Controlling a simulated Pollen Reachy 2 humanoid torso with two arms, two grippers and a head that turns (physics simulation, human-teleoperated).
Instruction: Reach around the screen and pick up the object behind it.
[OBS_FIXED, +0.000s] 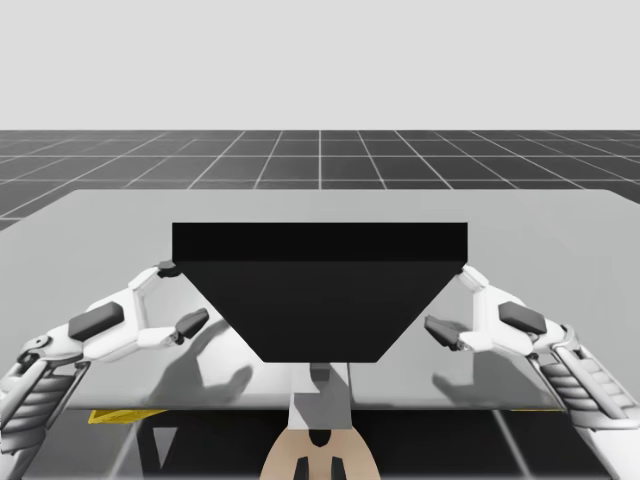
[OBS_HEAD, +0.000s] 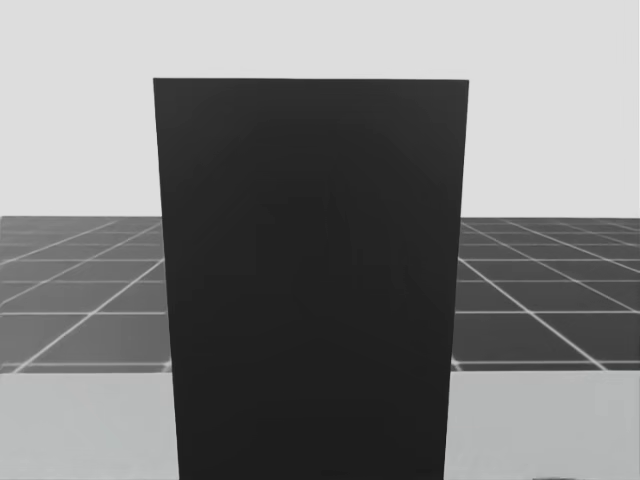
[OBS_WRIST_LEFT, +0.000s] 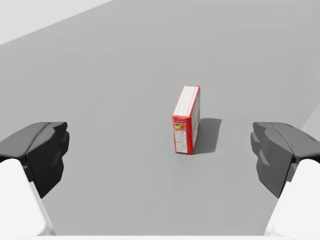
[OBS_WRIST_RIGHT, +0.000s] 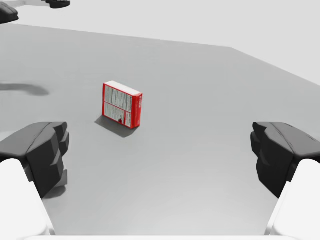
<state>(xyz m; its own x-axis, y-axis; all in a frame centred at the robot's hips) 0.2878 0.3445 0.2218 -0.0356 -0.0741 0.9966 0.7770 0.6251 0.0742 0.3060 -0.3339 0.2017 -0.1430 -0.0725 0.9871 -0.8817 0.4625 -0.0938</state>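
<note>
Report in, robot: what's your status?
Both jaws open, empty, either side of the black screen. Red box standing untouched ahead. Screen blocks head view.

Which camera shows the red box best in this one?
The left wrist view: the red box stands upright on the table straight ahead of my open left gripper, unobstructed. The right wrist view shows its broad face, further off. In the high and head views the black screen hides it.

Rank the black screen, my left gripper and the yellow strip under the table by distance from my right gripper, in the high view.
1. Black screen, right beside my right gripper.
2. Left gripper, across the screen.
3. Yellow strip, below the table's near-left edge.
</note>
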